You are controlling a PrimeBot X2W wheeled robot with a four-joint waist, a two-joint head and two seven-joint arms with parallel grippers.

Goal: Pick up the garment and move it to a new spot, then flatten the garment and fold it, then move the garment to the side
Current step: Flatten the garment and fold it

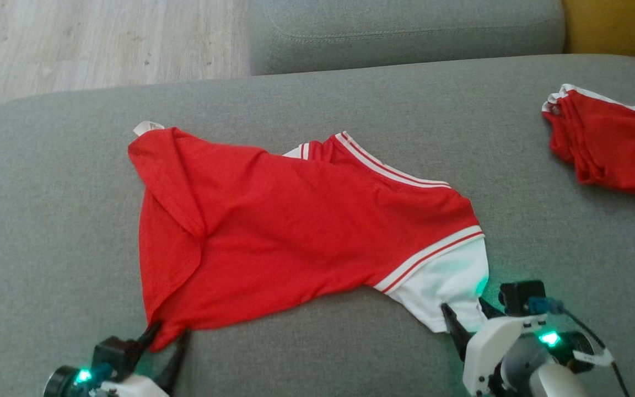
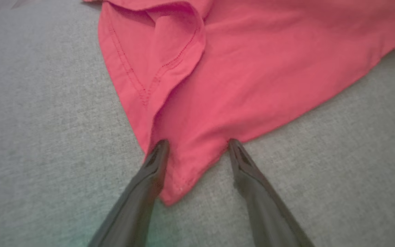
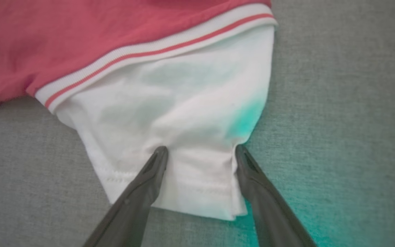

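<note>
Straddling the near red corner (image 2: 180, 185) of the shirt (image 1: 306, 220), left tool (image 2: 198, 142) stands apart; right tool (image 3: 201, 148), also apart, straddles the white sleeve (image 3: 170, 113). Pinch both layers, lift evenly.

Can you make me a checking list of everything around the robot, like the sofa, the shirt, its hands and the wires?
Surface: grey woven fabric sofa cushion, bare around the clothes.
Job's things: red shirt with white striped-trim sleeves, spread out, left edge folded over.
Clutter: folded red garment with white edging, far right, apart from the shirt.
Grippers: left gripper open, fingers either side of the shirt's red hem corner; right gripper open, fingers either side of the white sleeve's end.
Cables: thin dark cable by the right wrist.
Surroundings: pale wooden floor, second grey cushion behind, yellow surface top right.
</note>
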